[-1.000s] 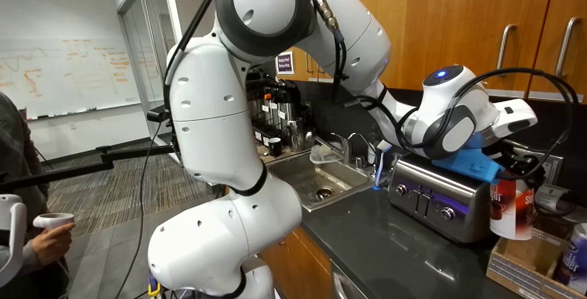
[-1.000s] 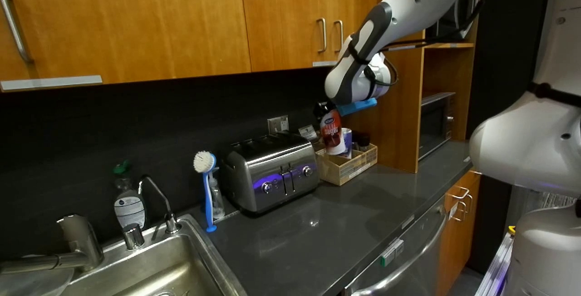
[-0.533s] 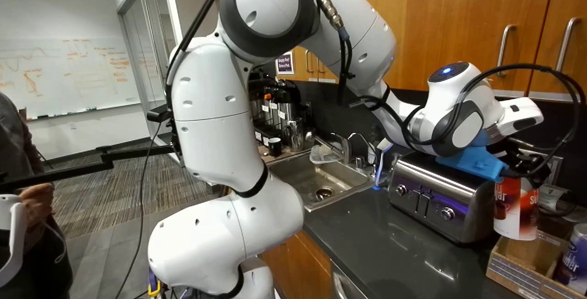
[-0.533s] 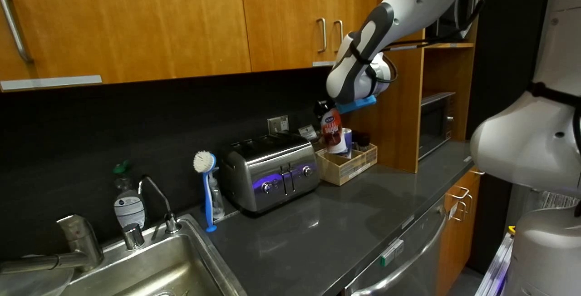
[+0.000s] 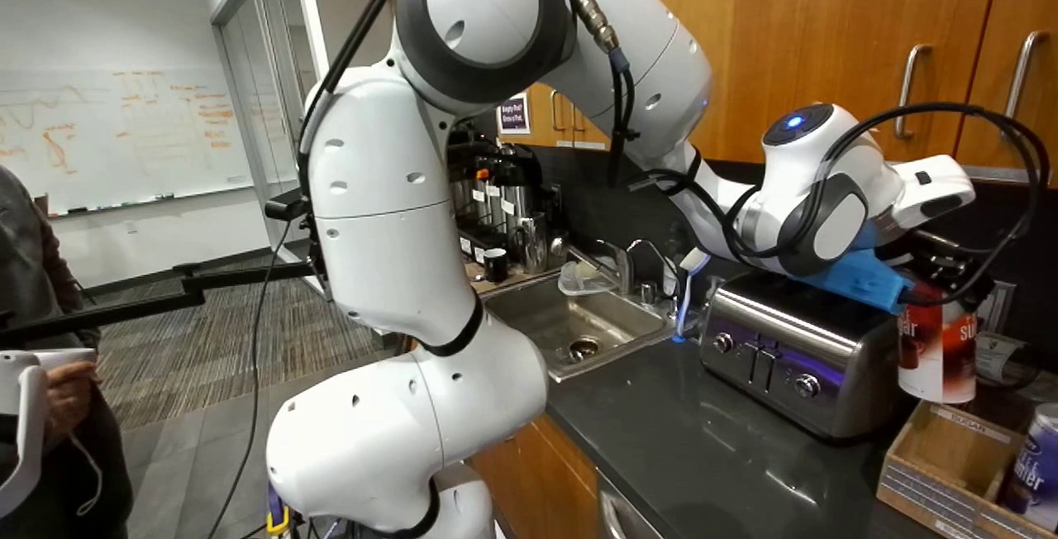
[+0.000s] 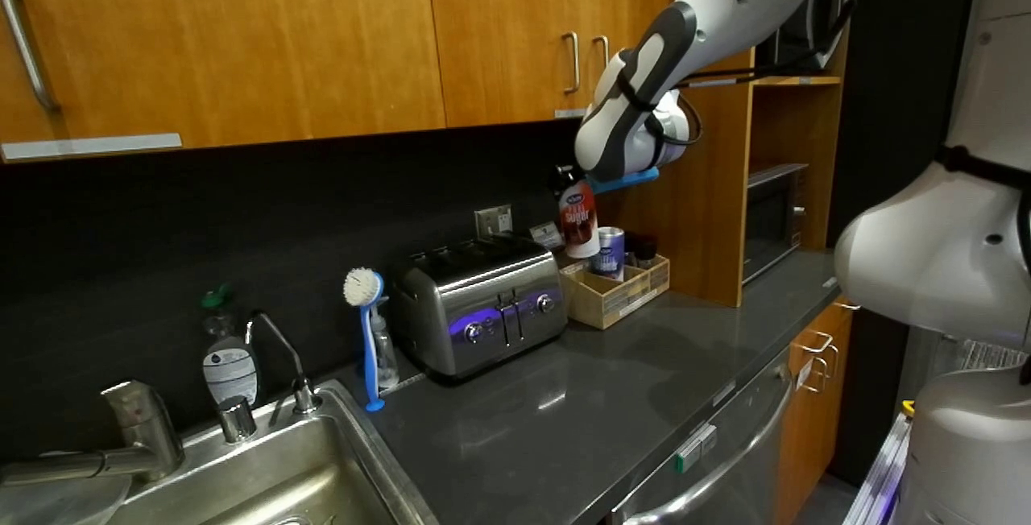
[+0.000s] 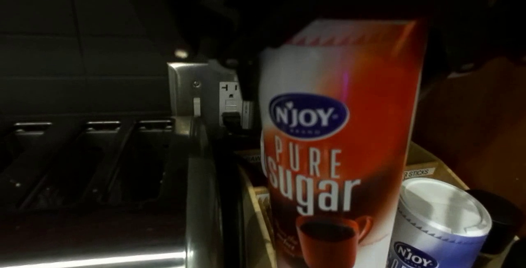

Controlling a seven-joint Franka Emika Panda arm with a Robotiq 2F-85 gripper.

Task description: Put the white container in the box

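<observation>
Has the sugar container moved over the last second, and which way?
Yes, upward: in both exterior views the sugar container now hangs higher relative to the cardboard box, which has stayed put.

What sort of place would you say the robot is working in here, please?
Probably an office kitchenette or break room: a steel sink is set into the dark counter, a silver toaster stands near it, and a scribbled-on whiteboard shows across the room.
</observation>
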